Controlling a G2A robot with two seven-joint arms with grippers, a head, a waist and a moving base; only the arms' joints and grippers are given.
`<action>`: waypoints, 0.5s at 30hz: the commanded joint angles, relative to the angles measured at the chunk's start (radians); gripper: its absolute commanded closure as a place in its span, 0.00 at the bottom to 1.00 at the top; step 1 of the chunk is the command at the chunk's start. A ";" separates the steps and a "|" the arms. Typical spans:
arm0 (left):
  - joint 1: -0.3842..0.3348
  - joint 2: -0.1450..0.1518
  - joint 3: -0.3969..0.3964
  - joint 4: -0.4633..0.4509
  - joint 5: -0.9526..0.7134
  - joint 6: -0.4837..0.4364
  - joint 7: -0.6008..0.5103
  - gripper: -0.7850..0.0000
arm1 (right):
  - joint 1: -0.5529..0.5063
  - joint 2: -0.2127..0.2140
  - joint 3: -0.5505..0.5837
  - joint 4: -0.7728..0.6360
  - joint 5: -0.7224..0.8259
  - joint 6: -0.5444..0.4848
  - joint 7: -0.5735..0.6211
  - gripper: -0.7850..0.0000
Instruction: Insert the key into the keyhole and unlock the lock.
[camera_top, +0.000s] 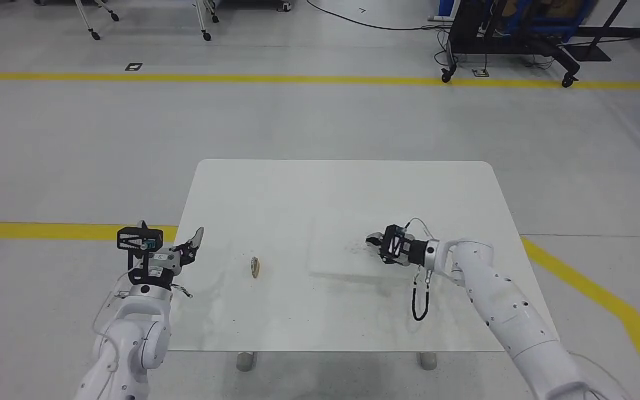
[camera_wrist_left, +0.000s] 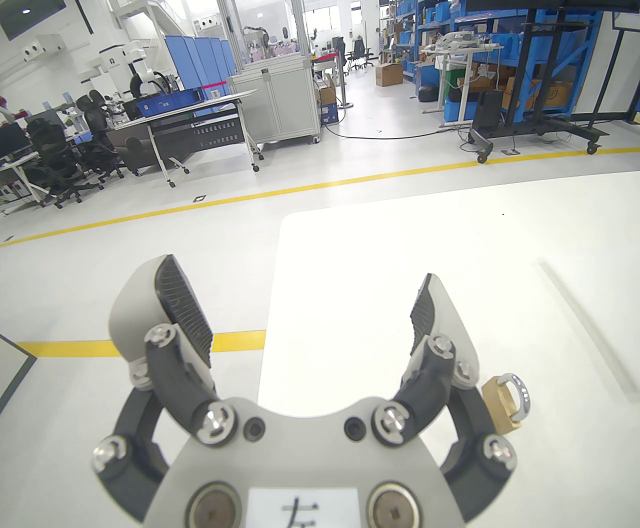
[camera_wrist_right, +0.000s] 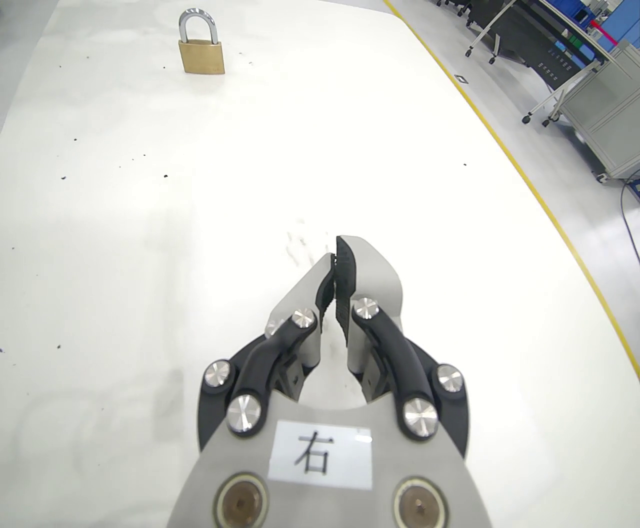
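A brass padlock with a silver shackle lies on the white table, near its front left. My left gripper hangs open at the table's left edge, a short way left of the padlock. In its own wrist view the left gripper has nothing between its ribbed pads. My right gripper is right of the table's middle, low over the surface, well apart from the padlock. The right gripper is shut, its fingertips pressed together. I cannot make out a key between them.
Faint scuff marks show on the table just ahead of the right fingertips, and small dark specks dot the surface toward the padlock. Yellow floor lines run beside the table. A black wheeled stand is far behind it.
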 joint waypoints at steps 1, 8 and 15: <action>0.000 0.000 0.000 0.000 0.000 0.000 0.000 0.00 | -0.009 0.002 0.002 -0.006 0.005 0.001 0.007 1.00; 0.000 0.000 0.000 0.000 0.000 0.000 0.000 0.00 | -0.013 0.002 0.000 -0.006 0.013 0.004 0.019 1.00; -0.018 -0.001 0.062 -0.024 0.062 -0.060 -0.065 0.00 | -0.013 0.002 0.000 -0.006 0.013 0.004 0.019 1.00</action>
